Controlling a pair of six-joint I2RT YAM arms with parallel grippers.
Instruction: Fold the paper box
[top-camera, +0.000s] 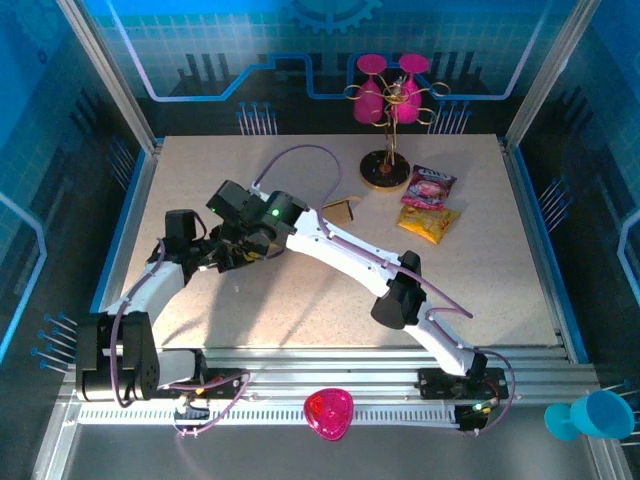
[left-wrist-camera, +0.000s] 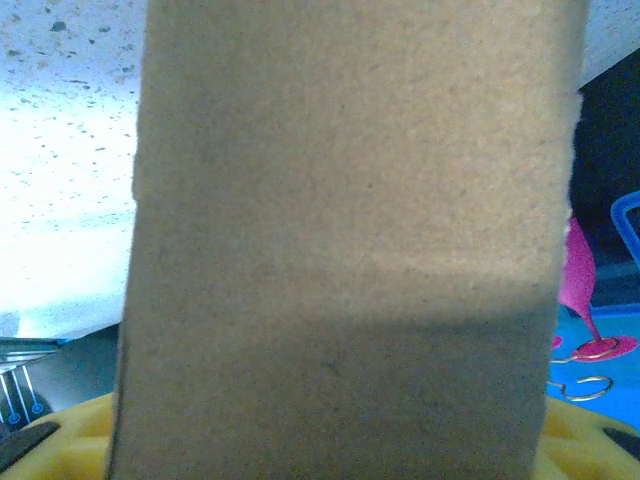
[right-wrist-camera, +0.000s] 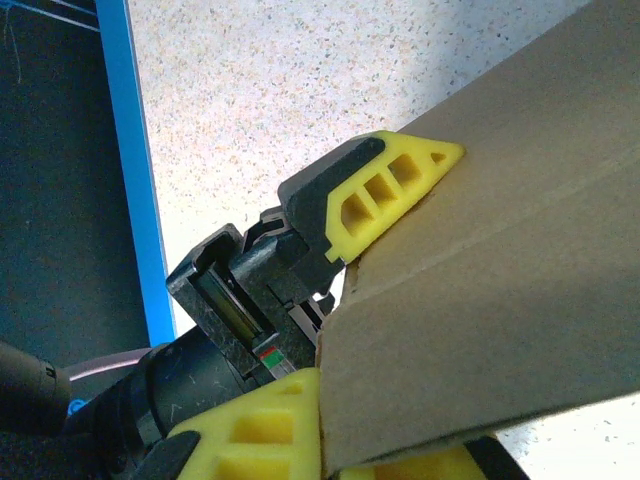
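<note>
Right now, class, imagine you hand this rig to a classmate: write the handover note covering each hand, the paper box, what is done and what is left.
Hands: the left hand is clamped on the paper box, a yellow finger on each side of its edge. The right hand is shut, close beside it over the left-centre of the table; whether it pinches cardboard cannot be told.
Done: the box is grasped, and a crease shows in the right wrist view.
Left: how far folding has got is hidden, so check, then finish the folds and close the box.
</note>
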